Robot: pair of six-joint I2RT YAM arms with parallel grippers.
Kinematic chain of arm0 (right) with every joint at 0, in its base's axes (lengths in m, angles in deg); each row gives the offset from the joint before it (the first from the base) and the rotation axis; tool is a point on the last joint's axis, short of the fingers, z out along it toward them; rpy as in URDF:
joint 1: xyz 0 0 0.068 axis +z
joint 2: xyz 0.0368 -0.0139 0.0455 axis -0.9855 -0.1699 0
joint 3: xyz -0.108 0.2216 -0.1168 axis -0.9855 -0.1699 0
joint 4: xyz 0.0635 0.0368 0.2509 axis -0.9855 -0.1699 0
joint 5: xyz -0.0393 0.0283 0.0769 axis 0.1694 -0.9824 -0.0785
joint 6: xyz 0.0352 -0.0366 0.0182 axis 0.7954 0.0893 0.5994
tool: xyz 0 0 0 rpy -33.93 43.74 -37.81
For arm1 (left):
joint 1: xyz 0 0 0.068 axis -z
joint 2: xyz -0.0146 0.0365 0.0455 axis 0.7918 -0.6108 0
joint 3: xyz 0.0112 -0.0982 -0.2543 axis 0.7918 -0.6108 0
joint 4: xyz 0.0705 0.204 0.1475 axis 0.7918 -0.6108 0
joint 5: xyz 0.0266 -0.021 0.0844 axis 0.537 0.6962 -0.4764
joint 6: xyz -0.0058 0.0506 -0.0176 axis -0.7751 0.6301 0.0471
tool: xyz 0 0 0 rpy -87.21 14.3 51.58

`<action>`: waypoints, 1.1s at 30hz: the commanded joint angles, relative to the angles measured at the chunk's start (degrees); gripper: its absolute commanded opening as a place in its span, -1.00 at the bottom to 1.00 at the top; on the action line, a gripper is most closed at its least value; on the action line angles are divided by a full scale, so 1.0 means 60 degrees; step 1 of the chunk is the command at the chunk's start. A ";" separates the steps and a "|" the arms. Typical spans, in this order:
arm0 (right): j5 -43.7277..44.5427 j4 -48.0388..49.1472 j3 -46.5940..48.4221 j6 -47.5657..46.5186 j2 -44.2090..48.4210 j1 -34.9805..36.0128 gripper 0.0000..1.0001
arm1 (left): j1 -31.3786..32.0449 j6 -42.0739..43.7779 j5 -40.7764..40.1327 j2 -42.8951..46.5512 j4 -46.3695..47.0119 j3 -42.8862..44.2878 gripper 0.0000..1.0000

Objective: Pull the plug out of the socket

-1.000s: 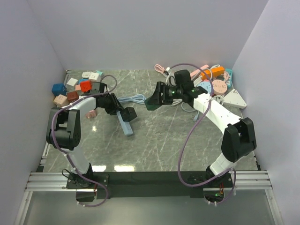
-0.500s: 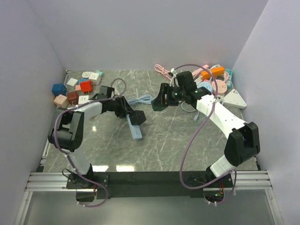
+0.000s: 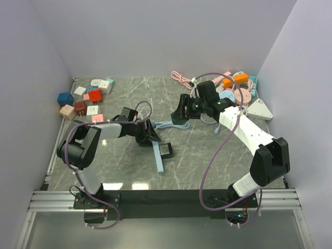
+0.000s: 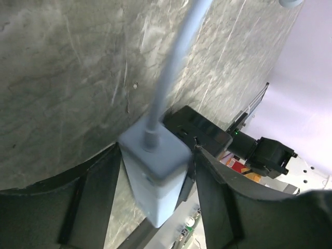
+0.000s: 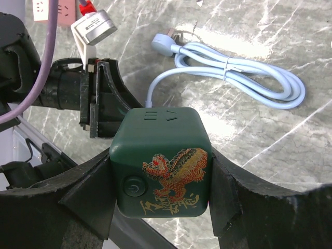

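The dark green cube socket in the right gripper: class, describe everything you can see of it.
The dark green cube socket looks like glossy plastic with rounded edges. The face toward the wrist camera carries a red and gold lion-like print with lettering, and a round button at its lower left; the face above shows pin slots. No plug shows in it. The right gripper clamps its two sides, holding it over the grey marble table.

Dark green socket cube (image 5: pixel 161 171) with red-gold print, pale blue power strip (image 4: pixel 155 171), grey-veined table (image 5: pixel 249 135).
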 commanded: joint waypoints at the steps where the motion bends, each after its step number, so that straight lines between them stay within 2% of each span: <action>1: 0.0118 0.0186 0.0012 -0.0065 0.0507 -0.0053 -1.00 | 0.0003 0.0072 0.0086 0.0205 0.0657 -0.0042 0.29; 4: 0.0118 0.0142 0.0026 0.0110 0.0463 -0.0038 -1.00 | 0.0003 0.0321 -0.0118 0.0540 0.0570 -0.0013 0.51; 5: -0.0041 0.0141 0.0055 0.0285 0.0391 -0.0053 -1.00 | -0.0012 0.0409 -0.0264 0.0702 0.0497 0.0002 0.82; 6: -0.0144 0.0141 0.0056 0.0388 0.0346 -0.0038 -1.00 | -0.0012 0.0642 -0.0396 0.0863 0.0235 0.0031 0.99; 10: -0.0950 0.0127 0.0187 0.1105 -0.0078 -0.0053 -1.00 | -0.0056 0.1433 -0.1390 0.2149 -0.0715 0.0366 0.99; 14: -0.2368 0.0565 0.0202 0.2584 -0.0488 -0.0082 -1.00 | -0.0056 0.2792 -0.2023 0.3601 -0.1188 0.0500 0.99; 16: -0.3612 0.0902 0.0231 0.3140 -0.0867 -0.0097 -1.00 | -0.0056 0.3249 -0.1835 0.4390 -0.0912 0.0325 0.99; 19: -0.5357 0.2042 -0.0002 0.4660 -0.1205 -0.0038 -1.00 | -0.0027 0.3982 -0.0810 0.4950 -0.0691 0.0148 0.99; 23: -0.6281 0.3083 -0.0222 0.5573 -0.1221 -0.0038 -1.00 | 0.0017 0.4670 -0.0413 0.5595 -0.0399 -0.0159 0.99; 27: -0.7146 0.3349 -0.0266 0.6086 -0.1470 0.0064 -1.00 | 0.0046 0.5081 -0.0135 0.6225 -0.0090 -0.0335 0.99; 33: -0.7587 0.2619 0.0026 0.5751 -0.1953 0.0517 -1.00 | 0.0207 0.5551 -0.0105 0.6050 -0.0325 0.0031 0.99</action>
